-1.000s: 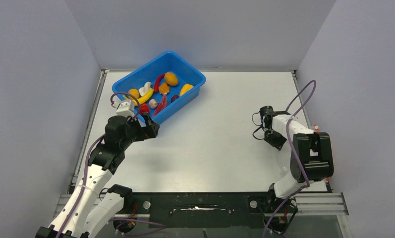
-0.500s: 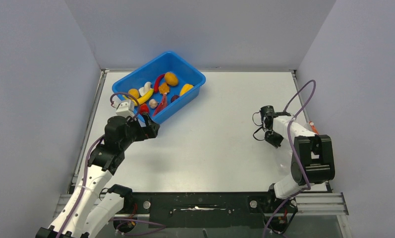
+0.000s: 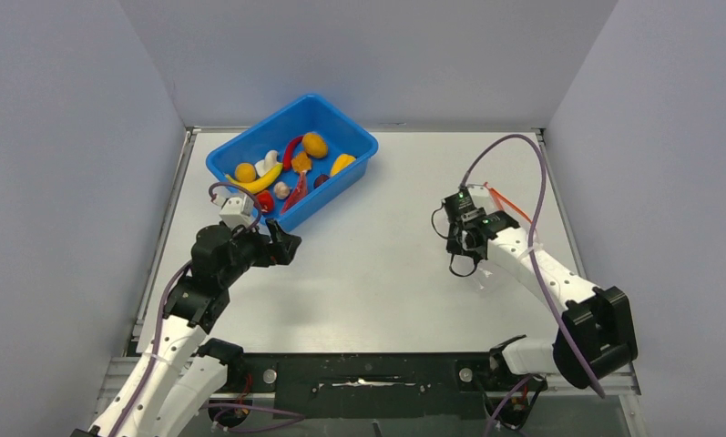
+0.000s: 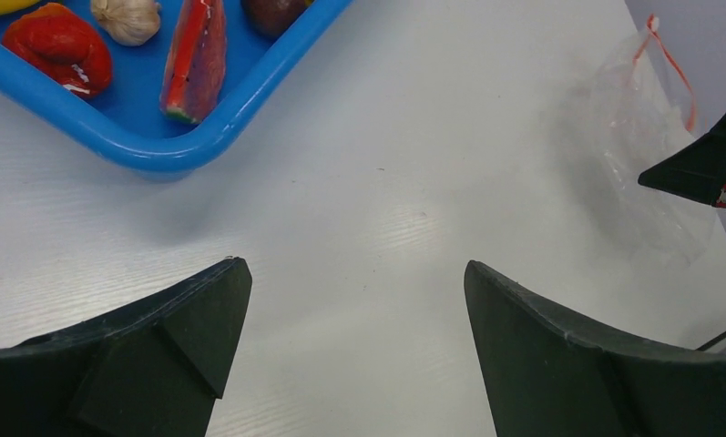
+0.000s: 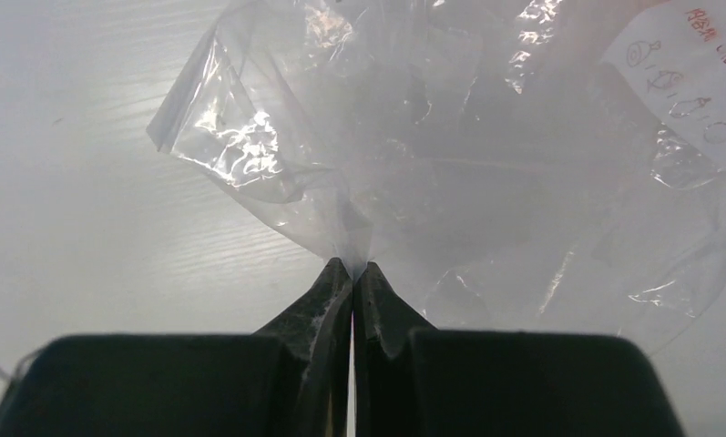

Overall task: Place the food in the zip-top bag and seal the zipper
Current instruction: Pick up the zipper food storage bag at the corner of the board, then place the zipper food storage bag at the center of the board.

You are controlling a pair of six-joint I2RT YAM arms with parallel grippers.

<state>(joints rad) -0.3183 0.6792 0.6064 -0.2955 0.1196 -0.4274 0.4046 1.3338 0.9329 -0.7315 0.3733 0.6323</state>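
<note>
The zip-top bag (image 5: 450, 164) is pinched by its thin film between the closed fingers of the right gripper (image 5: 352, 273), at the table's right half. It is light, floppy and slippery, and is probably better taken near the stiffer zipper (image 4: 670, 62). The left gripper (image 4: 354, 269) is spread wide and empty, beside the blue tub (image 4: 113, 141).

The bag (image 5: 486, 137) is thin clear plastic film, glossy and crinkled, catching bright glints. Its zipper (image 4: 670, 64) is a red-orange plastic strip. The tub (image 4: 158, 155) is smooth, shiny blue plastic. The table (image 4: 386, 218) is pale and matt with a fine grain. The fingers (image 4: 559, 355) of my left gripper (image 4: 354, 266) look like matt black plastic.
</note>
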